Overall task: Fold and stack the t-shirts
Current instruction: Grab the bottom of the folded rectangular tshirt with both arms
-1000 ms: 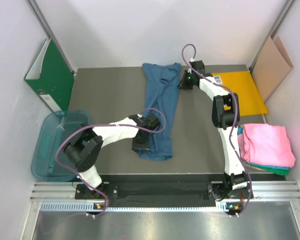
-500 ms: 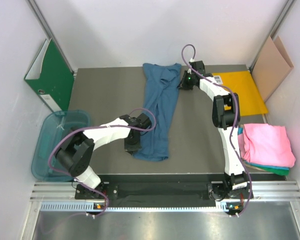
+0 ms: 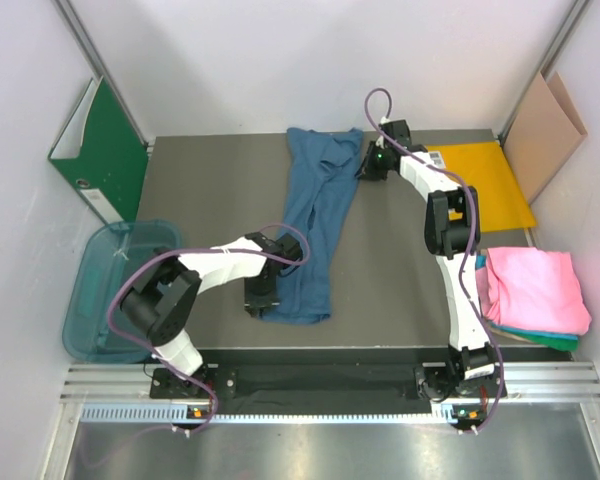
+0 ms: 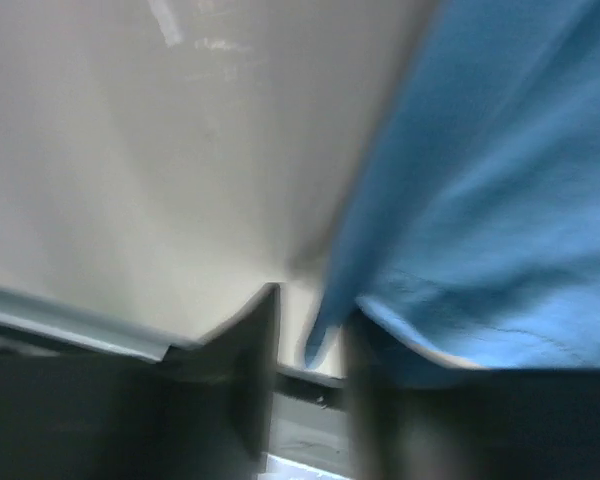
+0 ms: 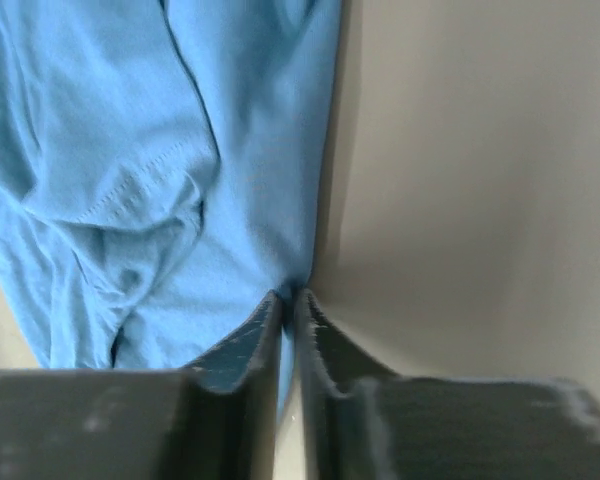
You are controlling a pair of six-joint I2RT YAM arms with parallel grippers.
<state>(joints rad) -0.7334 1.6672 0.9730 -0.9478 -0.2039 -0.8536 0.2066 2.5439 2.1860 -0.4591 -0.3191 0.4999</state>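
The dark blue t-shirt (image 3: 318, 215) lies as a long narrow strip down the middle of the grey table (image 3: 210, 190). My left gripper (image 3: 257, 297) sits at the strip's near left corner. In the left wrist view its jaws (image 4: 310, 320) stand apart, with a tip of the blue cloth (image 4: 500, 180) hanging in the gap. My right gripper (image 3: 370, 165) is at the strip's far right edge. Its fingers (image 5: 291, 298) are nearly shut beside the hem of the blue cloth (image 5: 180, 150). A folded pink t-shirt (image 3: 535, 285) rests on a teal-green one (image 3: 525, 338) at the right.
A green binder (image 3: 100, 150) leans at the far left, with a teal plastic bin (image 3: 115, 290) in front of it. A yellow sheet (image 3: 490, 185) lies at the back right. Brown cardboard (image 3: 545, 135) leans on the right wall.
My left gripper slid left and nearer, pulling the shirt's near end leftward; its jaws closed, then parted again. The right arm has not moved.
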